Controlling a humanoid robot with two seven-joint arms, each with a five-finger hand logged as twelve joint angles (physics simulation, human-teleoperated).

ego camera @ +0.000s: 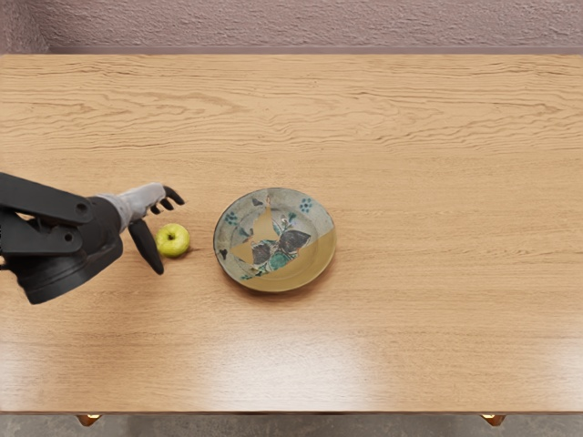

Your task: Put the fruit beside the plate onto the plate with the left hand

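A pale wooden desk (410, 137) fills the view, and a strip of rough mauve wall (319, 23) is seen behind its far edge.

The apple (173, 240), small and yellow-green, is found on the desk left of centre. It is round, so no long axis has to be allowed for. It lies just beside the plate (221, 246), off the plate's left rim, with a narrow strip of bare wood between the two. The plate is a round painted dish, and nothing is seen lying on it.

Just left of the apple the left hand (144, 214) is seen, its dark arm entering from the picture's left edge. The hand is held wide and nothing is gripped in it. The fingers (169, 198) are spread above and behind the apple, and the thumb (148, 248) is stretched down along the apple's left side. Whether the thumb touches the fruit cannot be told. The right hand is not shown.

The apple is thus placed between hand and plate, almost on one line running left to right. The grasp is judged not yet made. It is judged that the hand has to be closed round the apple first, and that a short lift and carry rightward over the near rim is then called for.
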